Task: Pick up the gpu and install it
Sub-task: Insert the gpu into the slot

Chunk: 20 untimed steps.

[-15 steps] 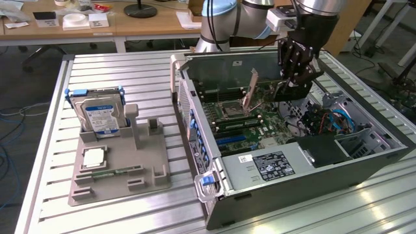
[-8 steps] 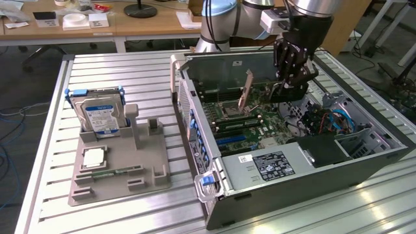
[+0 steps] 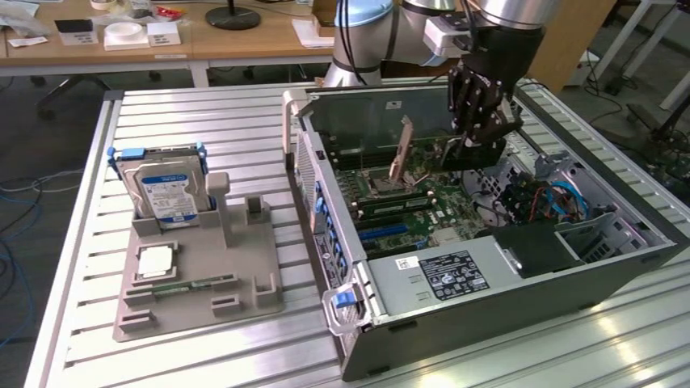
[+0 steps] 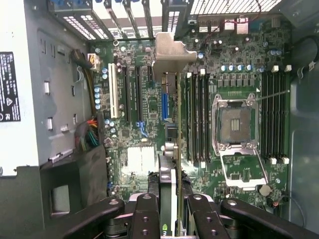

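The gpu is pinched edge-on between the fingers of the pincer, which are closed against its two flat faces at the end opposite the silver bracket. The card is carried upright inside the open computer case, which is laid on its side on the table. It is held above the motherboard, close to the expansion slots and beside the memory slots; contact with any slot cannot be judged. The card is judged to be light and stiff but fragile. It is best gripped on the bare board margins, firmly enough to prevent twisting, with components and edge contacts left untouched.
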Tool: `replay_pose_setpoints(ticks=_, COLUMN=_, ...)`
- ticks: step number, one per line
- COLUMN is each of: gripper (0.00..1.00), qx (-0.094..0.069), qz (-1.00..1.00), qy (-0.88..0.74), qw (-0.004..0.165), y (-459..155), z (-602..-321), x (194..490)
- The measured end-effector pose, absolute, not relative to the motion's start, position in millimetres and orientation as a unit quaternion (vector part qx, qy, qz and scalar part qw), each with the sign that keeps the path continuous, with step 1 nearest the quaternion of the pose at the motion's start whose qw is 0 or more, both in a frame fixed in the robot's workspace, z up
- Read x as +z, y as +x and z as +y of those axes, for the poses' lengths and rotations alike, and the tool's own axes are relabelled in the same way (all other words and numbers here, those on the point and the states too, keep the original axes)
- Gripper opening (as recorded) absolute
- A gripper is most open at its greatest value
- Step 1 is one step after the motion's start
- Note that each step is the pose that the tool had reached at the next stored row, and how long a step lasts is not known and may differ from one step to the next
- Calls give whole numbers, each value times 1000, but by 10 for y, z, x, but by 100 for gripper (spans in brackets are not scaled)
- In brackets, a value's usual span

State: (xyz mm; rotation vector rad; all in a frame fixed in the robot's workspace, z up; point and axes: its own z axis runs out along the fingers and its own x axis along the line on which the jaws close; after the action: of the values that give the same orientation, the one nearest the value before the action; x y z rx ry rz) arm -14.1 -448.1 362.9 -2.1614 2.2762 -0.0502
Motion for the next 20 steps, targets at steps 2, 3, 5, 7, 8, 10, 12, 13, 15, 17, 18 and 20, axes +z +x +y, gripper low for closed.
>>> replay_pose_setpoints(ticks=2, gripper=27, qx=-16, qz=725, qy=-688, qw=1, y=-162, z=-4478, x=3623)
replay_pose_setpoints(ticks=3, gripper=27, qx=-16, qz=725, qy=-688, qw=1, y=-175, z=-4477, x=3614)
replay_pose_setpoints(ticks=5, gripper=27, qx=-16, qz=725, qy=-688, qw=1, y=-209, z=-4477, x=3587)
replay_pose_setpoints(ticks=7, gripper=27, qx=-16, qz=725, qy=-688, qw=1, y=-228, z=-4477, x=3562)
replay_pose_setpoints(ticks=8, gripper=27, qx=-16, qz=725, qy=-688, qw=1, y=-228, z=-4477, x=3559)
replay_pose_setpoints(ticks=10, gripper=27, qx=-16, qz=725, qy=-688, qw=1, y=-228, z=-4478, x=3560)
replay_pose_setpoints(ticks=12, gripper=27, qx=-16, qz=725, qy=-688, qw=2, y=-229, z=-4477, x=3556)
replay_pose_setpoints(ticks=13, gripper=27, qx=-15, qz=725, qy=-688, qw=2, y=-232, z=-4477, x=3551)
replay_pose_setpoints(ticks=15, gripper=27, qx=-14, qz=725, qy=-688, qw=3, y=-241, z=-4477, x=3541)
replay_pose_setpoints(ticks=17, gripper=27, qx=-14, qz=725, qy=-688, qw=3, y=-241, z=-4477, x=3540)
replay_pose_setpoints(ticks=18, gripper=27, qx=-14, qz=725, qy=-688, qw=3, y=-241, z=-4477, x=3539)
replay_pose_setpoints(ticks=20, gripper=27, qx=-14, qz=725, qy=-688, qw=3, y=-247, z=-4477, x=3536)
